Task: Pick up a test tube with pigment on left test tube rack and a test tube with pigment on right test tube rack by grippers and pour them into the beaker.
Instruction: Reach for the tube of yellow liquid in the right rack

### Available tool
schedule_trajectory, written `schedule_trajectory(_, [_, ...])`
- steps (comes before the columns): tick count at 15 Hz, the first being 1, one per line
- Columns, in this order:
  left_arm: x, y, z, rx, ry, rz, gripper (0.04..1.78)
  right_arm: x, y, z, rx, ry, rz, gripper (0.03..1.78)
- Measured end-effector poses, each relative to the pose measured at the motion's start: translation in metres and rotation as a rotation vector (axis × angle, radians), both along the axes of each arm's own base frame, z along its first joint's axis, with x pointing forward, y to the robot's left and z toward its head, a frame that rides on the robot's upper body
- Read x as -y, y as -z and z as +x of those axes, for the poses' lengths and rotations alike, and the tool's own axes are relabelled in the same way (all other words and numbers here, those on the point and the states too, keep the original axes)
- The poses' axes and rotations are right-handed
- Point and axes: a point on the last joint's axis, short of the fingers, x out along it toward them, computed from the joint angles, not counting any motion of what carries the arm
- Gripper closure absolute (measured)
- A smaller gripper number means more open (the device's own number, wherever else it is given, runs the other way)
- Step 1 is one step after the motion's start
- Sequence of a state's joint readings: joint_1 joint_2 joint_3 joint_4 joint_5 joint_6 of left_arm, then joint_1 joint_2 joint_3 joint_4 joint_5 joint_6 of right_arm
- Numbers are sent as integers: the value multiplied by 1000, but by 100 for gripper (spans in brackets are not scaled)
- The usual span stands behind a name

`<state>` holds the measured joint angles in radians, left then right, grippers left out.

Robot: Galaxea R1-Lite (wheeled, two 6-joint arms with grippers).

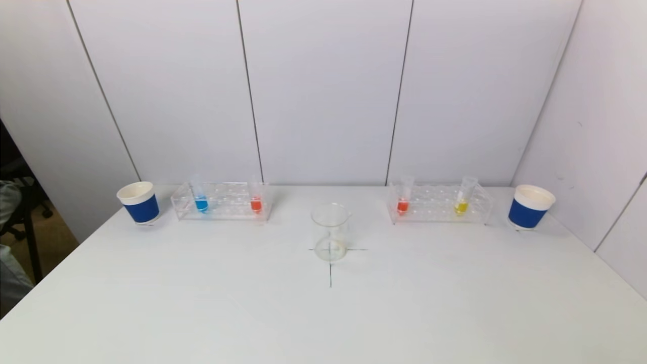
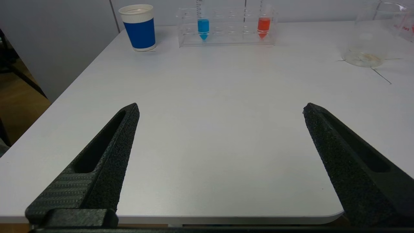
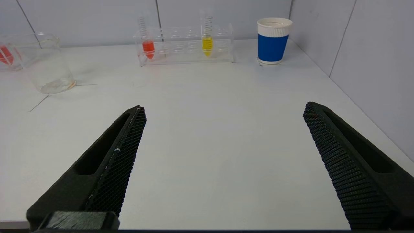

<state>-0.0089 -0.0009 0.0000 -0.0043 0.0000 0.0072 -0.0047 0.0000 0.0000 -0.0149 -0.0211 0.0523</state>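
Two blue cups [image 1: 139,202] flanking racks [image 1: 222,201], beaker [image 1: 330,231] between

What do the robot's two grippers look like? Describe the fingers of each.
Left gripper: two long black tapered fingers with a grainy, rough inner face and a slot cut along each. Right gripper: same black tapered, slotted fingers, but with a fine honeycomb mesh texture. No cables or markings show.

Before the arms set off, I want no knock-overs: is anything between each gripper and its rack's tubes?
Nothing visible. The left gripper and right gripper, both open at the near edge, face bare table up to the left rack and right rack. The beaker stands between the racks, off both paths.
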Motion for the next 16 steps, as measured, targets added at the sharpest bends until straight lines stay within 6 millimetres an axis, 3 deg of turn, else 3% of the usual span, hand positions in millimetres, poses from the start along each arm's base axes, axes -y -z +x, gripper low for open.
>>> schedule_trajectory(16, [0,0,0,0,0,0,5,0,-6,-1,29,9,-7,4])
